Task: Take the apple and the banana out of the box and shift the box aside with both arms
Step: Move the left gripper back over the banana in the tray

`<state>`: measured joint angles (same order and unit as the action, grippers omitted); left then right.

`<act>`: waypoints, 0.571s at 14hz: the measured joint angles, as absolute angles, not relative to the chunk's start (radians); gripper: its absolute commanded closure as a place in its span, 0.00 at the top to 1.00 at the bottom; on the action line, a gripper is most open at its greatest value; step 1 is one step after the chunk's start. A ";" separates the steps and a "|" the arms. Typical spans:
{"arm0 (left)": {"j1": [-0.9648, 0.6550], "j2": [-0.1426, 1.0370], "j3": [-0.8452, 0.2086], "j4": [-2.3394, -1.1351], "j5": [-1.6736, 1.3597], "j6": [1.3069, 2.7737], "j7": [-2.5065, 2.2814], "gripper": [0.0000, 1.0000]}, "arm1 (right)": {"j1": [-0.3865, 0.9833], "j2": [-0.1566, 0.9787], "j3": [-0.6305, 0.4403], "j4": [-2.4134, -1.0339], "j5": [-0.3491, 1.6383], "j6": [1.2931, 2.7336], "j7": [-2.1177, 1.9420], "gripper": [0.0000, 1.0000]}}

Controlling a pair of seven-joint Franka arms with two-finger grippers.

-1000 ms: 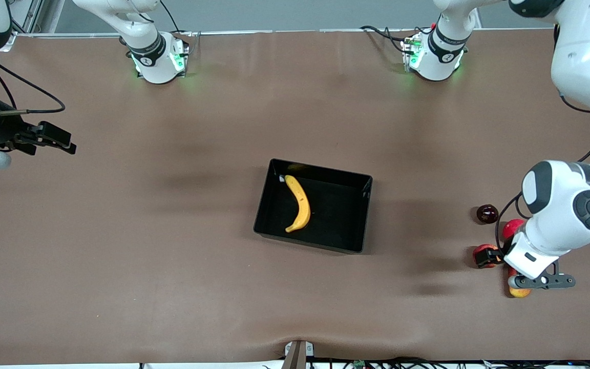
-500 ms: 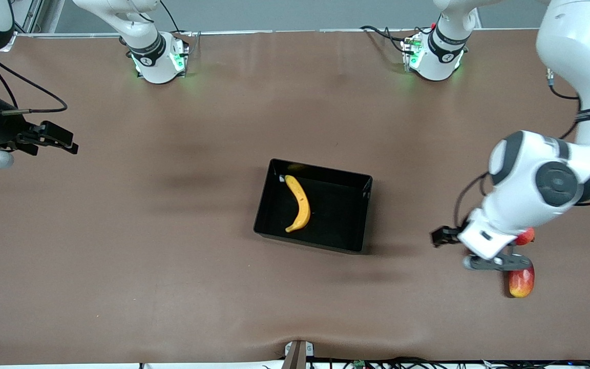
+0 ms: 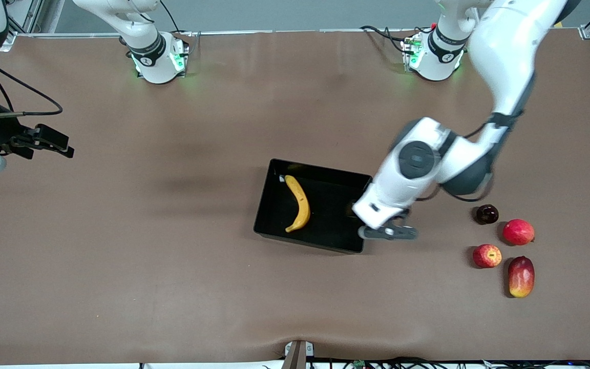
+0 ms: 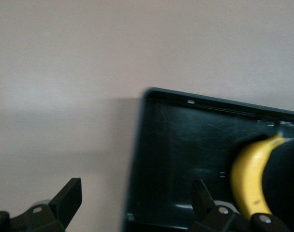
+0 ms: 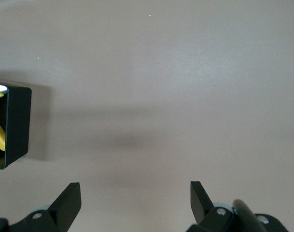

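The small red, yellow-streaked apple (image 3: pixel 487 255) is already out on the table, lower right of the front view. The curved yellow banana (image 3: pixel 298 203) lies in the shallow glossy black box (image 3: pixel 341 237) at centre. The left gripper (image 3: pixel 375 223), open and empty, hangs over the box's edge; next, lowering onto the banana is judged necessary. The right gripper (image 3: pixel 44 142) waits open at the frame's left edge.

My two white jointed arms (image 3: pixel 500 56), dark grey round joint caps, black cables looping along them, green lights glowing at both ringed bases (image 3: pixel 157 61), black fingers (image 4: pixel 69 198) with small silver screws
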<state>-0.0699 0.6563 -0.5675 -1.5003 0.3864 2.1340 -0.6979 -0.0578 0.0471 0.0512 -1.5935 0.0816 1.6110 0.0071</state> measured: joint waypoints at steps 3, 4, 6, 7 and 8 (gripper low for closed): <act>-0.178 0.713 -0.558 -1.501 0.399 2.220 -0.814 1.00 | -0.057 0.051 0.052 -1.591 0.082 1.609 0.007 1.00; -0.213 0.729 -0.548 -1.500 0.400 2.241 -0.830 1.00 | -0.057 0.051 0.053 -1.591 0.082 1.604 0.007 1.00; -0.264 0.754 -0.526 -1.499 0.401 2.273 -0.831 1.00 | -0.057 0.051 0.053 -1.590 0.082 1.585 0.007 1.00; -0.281 0.767 -0.517 -1.499 0.401 2.291 -0.822 1.00 | -0.057 0.051 0.053 -1.590 0.082 1.580 0.007 1.00; -0.292 0.784 -0.510 -1.494 0.401 2.307 -0.807 1.00 | -0.057 0.051 0.053 -1.589 0.082 1.579 0.007 1.00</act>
